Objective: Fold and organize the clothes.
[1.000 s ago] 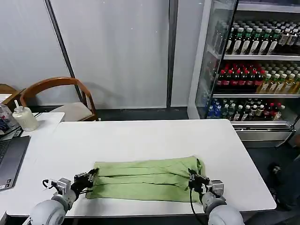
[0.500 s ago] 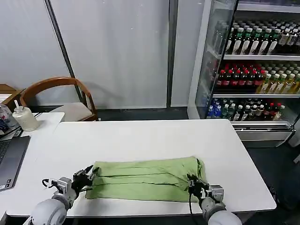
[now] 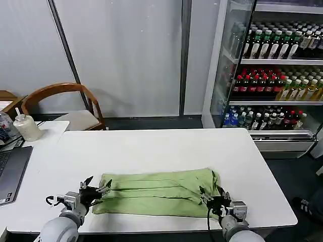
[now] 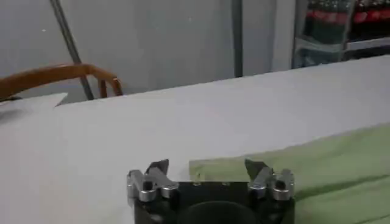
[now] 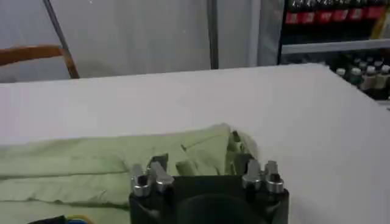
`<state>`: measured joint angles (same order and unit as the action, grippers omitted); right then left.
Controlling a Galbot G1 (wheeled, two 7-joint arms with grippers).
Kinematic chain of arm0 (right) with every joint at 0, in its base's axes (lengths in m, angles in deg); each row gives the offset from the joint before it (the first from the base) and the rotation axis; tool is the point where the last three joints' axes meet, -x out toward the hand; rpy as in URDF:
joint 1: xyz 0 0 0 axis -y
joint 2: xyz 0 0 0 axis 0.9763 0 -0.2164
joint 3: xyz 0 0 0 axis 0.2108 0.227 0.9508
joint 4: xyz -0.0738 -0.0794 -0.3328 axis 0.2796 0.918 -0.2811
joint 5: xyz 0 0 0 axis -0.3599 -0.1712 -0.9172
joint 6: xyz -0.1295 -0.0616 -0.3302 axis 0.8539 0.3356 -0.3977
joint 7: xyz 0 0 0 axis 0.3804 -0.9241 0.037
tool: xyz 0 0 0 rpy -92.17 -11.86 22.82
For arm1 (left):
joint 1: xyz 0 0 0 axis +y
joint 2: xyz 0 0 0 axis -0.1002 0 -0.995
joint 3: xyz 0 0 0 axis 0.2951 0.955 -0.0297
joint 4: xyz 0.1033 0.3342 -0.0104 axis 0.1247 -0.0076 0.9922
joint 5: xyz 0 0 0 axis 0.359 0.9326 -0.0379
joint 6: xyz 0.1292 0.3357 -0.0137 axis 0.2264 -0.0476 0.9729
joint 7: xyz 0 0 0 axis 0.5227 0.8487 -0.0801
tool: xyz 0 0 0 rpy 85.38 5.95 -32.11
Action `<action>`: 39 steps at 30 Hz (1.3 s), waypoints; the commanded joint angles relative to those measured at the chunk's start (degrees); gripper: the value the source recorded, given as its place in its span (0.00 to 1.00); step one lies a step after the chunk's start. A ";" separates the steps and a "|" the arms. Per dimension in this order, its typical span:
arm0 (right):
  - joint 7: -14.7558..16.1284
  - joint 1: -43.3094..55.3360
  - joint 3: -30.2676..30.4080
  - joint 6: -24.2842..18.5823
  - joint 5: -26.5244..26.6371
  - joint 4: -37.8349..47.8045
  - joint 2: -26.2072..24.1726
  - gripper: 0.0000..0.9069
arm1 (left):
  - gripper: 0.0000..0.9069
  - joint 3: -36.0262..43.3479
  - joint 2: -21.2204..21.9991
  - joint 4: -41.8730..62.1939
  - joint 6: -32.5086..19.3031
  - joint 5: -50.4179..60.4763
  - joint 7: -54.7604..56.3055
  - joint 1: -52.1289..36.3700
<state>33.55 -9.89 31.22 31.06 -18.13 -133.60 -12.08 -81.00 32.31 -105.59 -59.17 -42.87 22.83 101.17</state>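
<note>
the green shirt (image 3: 157,193) lies folded in a long strip on the white bench (image 3: 151,151), low in the middle of the frame. the left claw (image 3: 96,189) sits at the shirt's left end - its fingers spread wide, holding nothing. the right claw (image 3: 212,194) sits at the right end, low right - also open and empty, just over the cloth.

Light green polo shirt (image 3: 159,192): folded into long band, flat near table's front edge.
</note>
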 commanded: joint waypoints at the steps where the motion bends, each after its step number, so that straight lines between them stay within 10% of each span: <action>1: 0.76 -0.47 -1.60 0.09 -3.02 -2.35 0.32 1.00 | 1.00 2.10 0.80 -1.20 0.12 -3.89 10.89 0.65; 21: 0.73 -0.40 -2.06 0.15 -4.91 -2.00 0.63 1.00 | 1.00 6.05 3.89 1.66 -0.38 -7.29 16.53 -1.70; 23: 0.70 -0.29 -2.05 0.17 -5.00 -1.97 0.65 1.00 | 0.87 6.30 4.06 1.83 -0.24 -7.20 16.51 -1.74; 26: 0.66 -0.33 -2.05 0.20 -5.04 -1.86 0.60 1.00 | 0.08 6.89 4.10 1.80 -0.15 -7.17 16.10 -1.27; 39: 0.49 -0.72 -2.29 0.26 -5.46 -1.57 1.01 1.00 | 0.02 9.89 4.66 1.17 -0.36 -4.79 14.25 -0.58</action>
<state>34.09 -10.64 28.99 31.33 -23.44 -135.27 -11.09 -72.64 36.60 -104.03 -59.69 -48.29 37.34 99.97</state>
